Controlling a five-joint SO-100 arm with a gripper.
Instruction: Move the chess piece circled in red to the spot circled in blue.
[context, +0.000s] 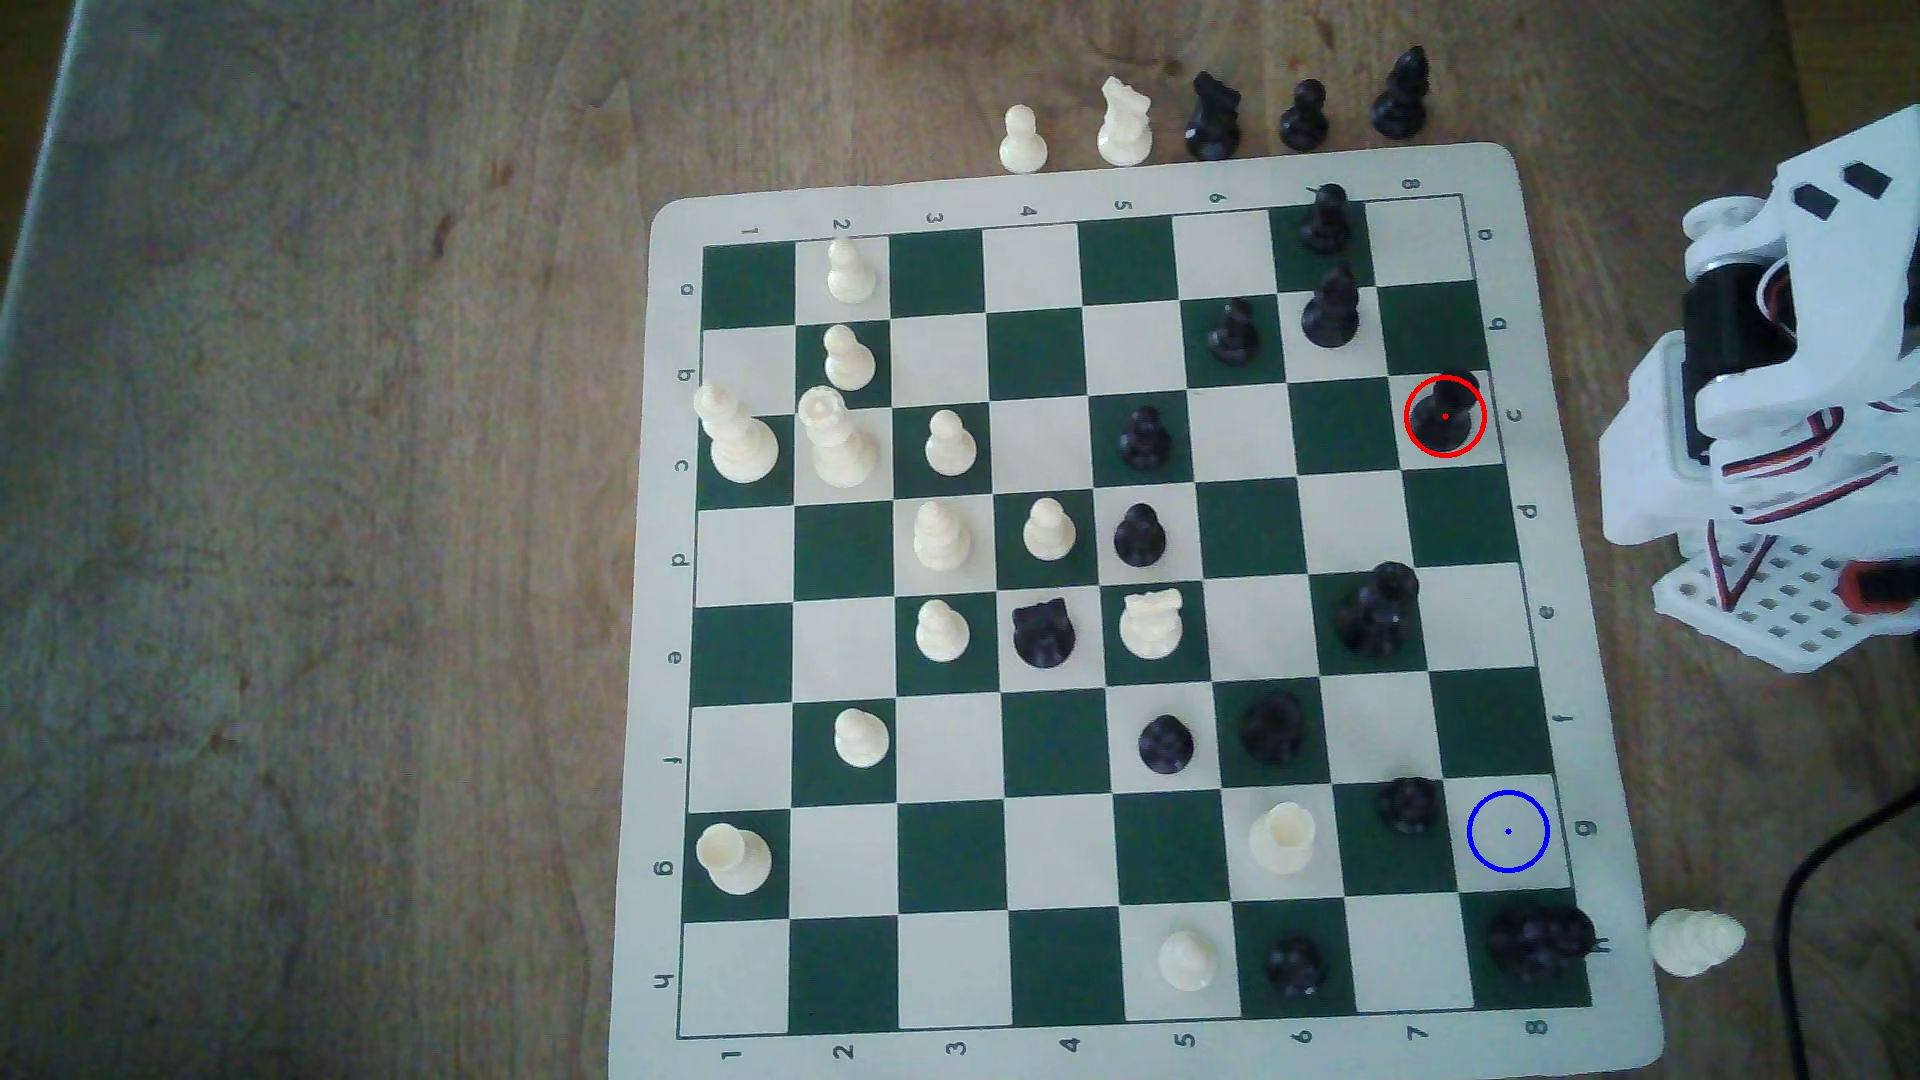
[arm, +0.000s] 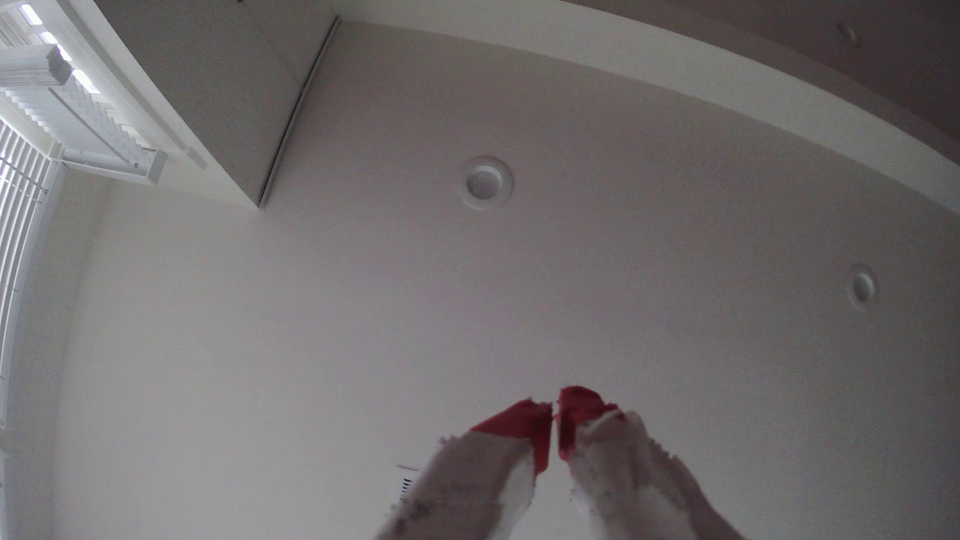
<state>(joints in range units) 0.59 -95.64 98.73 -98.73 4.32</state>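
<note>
The chess piece circled in red (context: 1444, 413) is a short black flat-topped piece on a cream square at the board's right edge in the exterior view. The spot circled in blue (context: 1508, 831) is a bare cream square further down the same edge column, beside a black piece (context: 1410, 802). The white arm (context: 1787, 395) stands folded off the board at the exterior view's right. In the wrist view my gripper (arm: 555, 410) points up at a ceiling. Its red-tipped fingers (arm: 524, 423) touch at the tips with nothing between them.
The green and cream board (context: 1101, 613) lies on a wooden table, crowded with white and black pieces. Captured pieces (context: 1210, 114) line the far edge. A white piece (context: 1696, 941) lies toppled off the board's near right corner, next to a black cable (context: 1792, 935).
</note>
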